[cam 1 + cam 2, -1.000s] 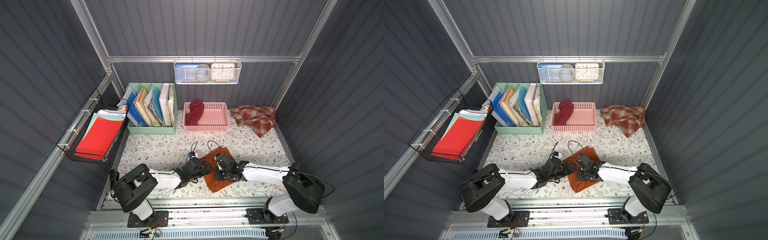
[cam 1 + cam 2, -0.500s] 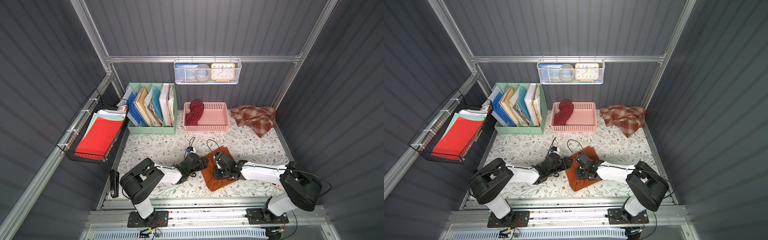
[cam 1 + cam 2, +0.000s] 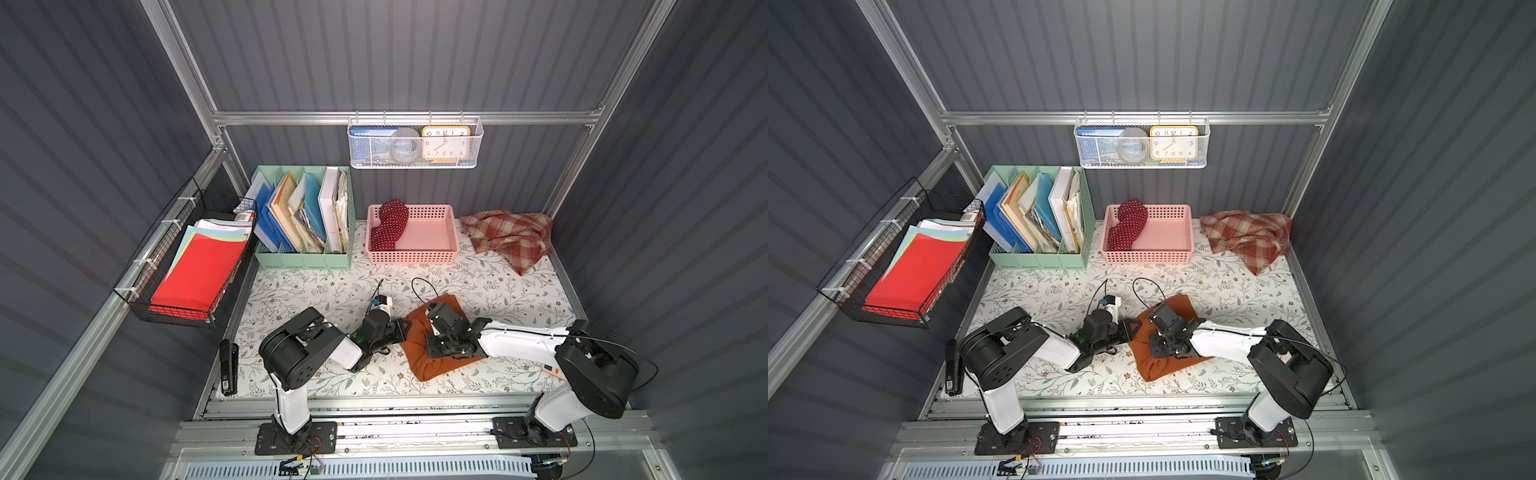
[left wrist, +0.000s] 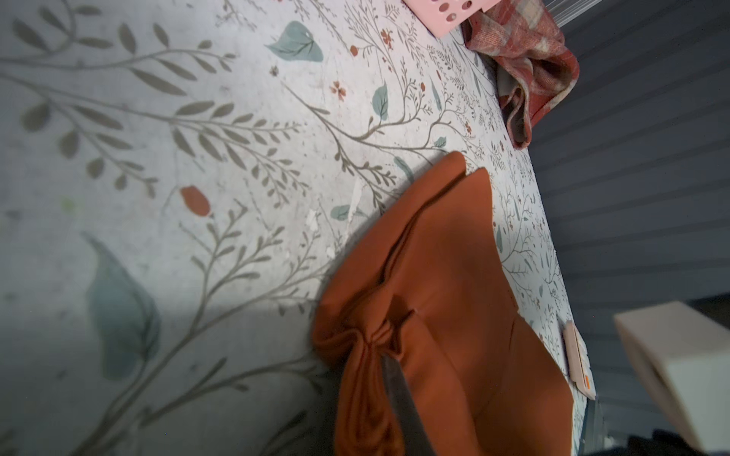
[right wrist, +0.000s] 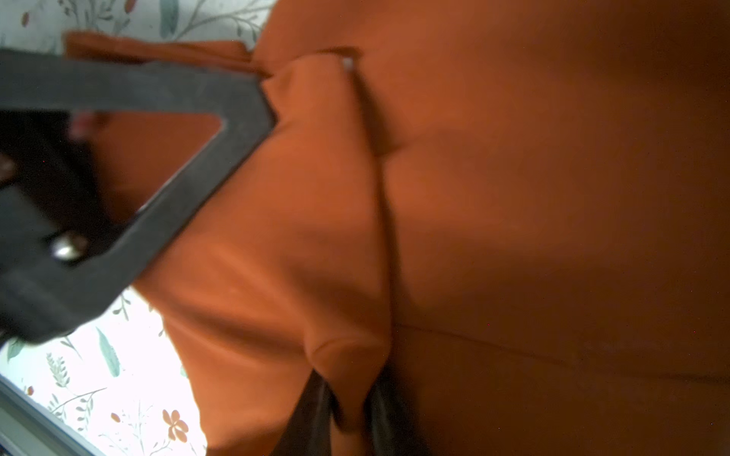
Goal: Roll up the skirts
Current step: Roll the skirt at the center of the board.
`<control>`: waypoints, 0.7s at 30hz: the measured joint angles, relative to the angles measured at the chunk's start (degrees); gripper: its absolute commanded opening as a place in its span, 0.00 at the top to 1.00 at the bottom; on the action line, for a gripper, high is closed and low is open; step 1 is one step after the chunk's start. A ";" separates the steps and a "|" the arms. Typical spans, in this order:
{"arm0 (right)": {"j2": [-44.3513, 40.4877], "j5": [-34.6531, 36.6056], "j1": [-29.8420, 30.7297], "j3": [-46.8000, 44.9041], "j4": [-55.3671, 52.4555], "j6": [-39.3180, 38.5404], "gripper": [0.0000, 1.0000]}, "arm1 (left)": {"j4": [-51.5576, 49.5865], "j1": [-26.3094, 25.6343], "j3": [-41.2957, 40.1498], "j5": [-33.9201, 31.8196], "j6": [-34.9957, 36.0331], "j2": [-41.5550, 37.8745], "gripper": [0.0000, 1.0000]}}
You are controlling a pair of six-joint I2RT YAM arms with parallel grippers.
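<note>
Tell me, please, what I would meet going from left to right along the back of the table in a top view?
Wire basket → green file holder → pink basket → plaid skirt.

Mock office booth: file organiser (image 3: 303, 261), paper basket (image 3: 174, 312), clock (image 3: 446, 143).

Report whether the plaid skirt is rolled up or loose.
Loose, not rolled: the plaid skirt lies crumpled in open folds on the table beside the pink basket.
</note>
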 measured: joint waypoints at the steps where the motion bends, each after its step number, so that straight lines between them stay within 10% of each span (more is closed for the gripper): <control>1: -0.31 0.15 0.28 -0.02 -0.26 0.31 0.71 | -0.59 -0.04 -0.94 -0.26 -0.17 -1.25 1.00; 21: -16.06 3.54 7.67 -2.93 -19.32 7.23 0.54 | -24.59 -7.67 -0.02 -14.80 -2.29 -13.05 1.00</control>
